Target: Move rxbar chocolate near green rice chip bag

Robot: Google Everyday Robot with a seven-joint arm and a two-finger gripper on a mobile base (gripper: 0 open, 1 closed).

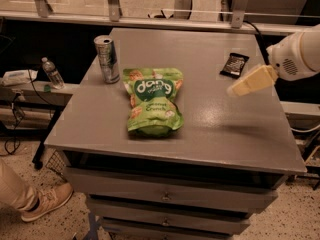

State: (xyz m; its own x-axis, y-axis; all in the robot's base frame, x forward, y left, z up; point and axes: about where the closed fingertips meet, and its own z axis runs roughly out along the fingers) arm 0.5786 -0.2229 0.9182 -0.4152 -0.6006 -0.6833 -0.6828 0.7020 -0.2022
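A grey table (210, 139) with drawers (165, 196) beneath it holds three items, while a robot's cream-coloured gripper (241, 87) hangs over the table's right side, reaching in from a white arm (295, 56) at the right edge of the view. A silver drink can (107, 59) stands upright near the table's far left, just beside the upper left corner of the chip bag (152, 101). This bag, puffy and bright green with white lettering on a dark green oval and pictured chips, lies flat around the middle of the tabletop. The chocolate bar (234, 65) (small, flat and black, with faint pale print on its wrapper) rests near the far right edge, well apart from the bag, with a stretch of bare tabletop between the two. The gripper sits close to the bar, just below and to the right of it in the view, and is not touching it; whether the gripper is open or closed cannot be made out, and it appears to hold nothing. Off the table to the left, a clear water bottle (51, 73) stands on a lower shelf, and a person's tan shoe (47, 201) shows on the speckled floor at lower left.
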